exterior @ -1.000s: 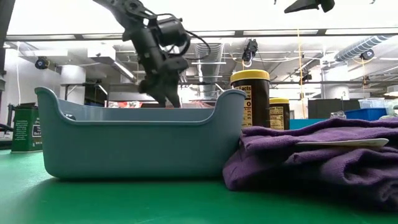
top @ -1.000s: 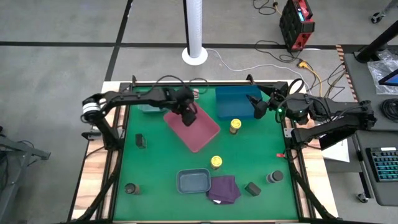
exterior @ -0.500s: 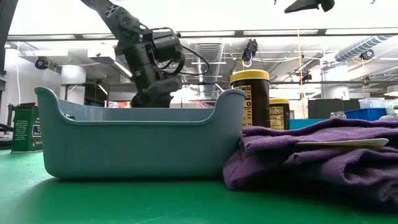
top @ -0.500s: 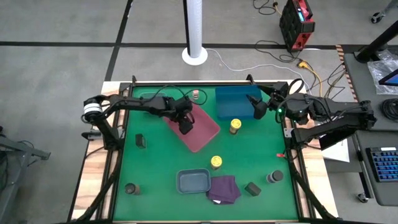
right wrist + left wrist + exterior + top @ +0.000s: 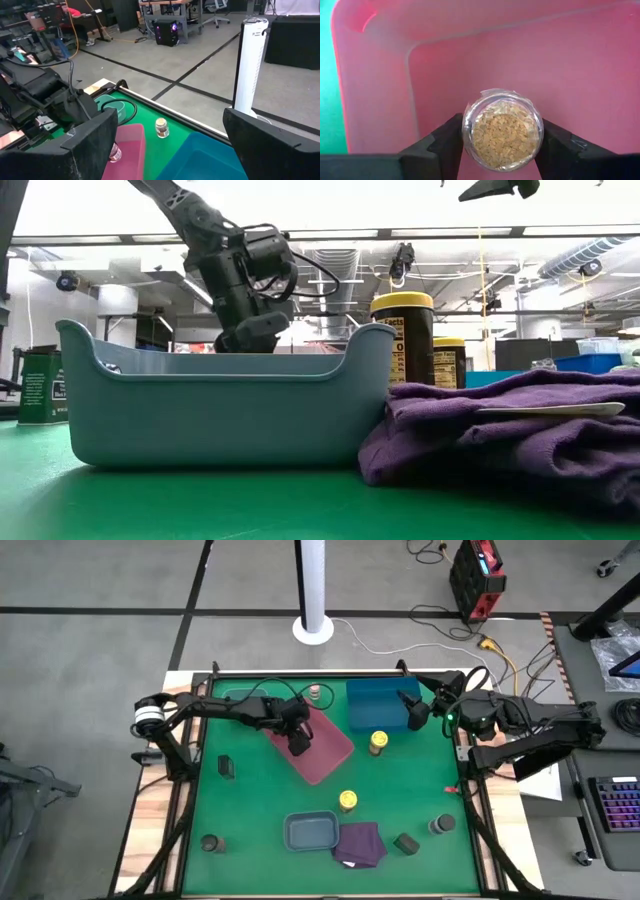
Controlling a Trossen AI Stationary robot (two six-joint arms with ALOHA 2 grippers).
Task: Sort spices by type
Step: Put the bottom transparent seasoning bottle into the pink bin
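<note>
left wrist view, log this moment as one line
left gripper | over pink tray | fingers beside pale jar | right gripper | open, waiting

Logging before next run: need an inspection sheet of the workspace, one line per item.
Surface: green table.
Job's things: pale jar between left gripper's fingers, inside pink tray; second pale jar by far edge; yellow jars; dark jars.
Clutter: purple cloth, grey tray, blue tray.
Grippers: left gripper in pink tray; right gripper open over blue tray.
Cables: floor cables.
Surroundings: white post.

robotics lab: exposed ceiling ducts (image 5: 600,255), taped concrete floor (image 5: 100,600), workstations.
</note>
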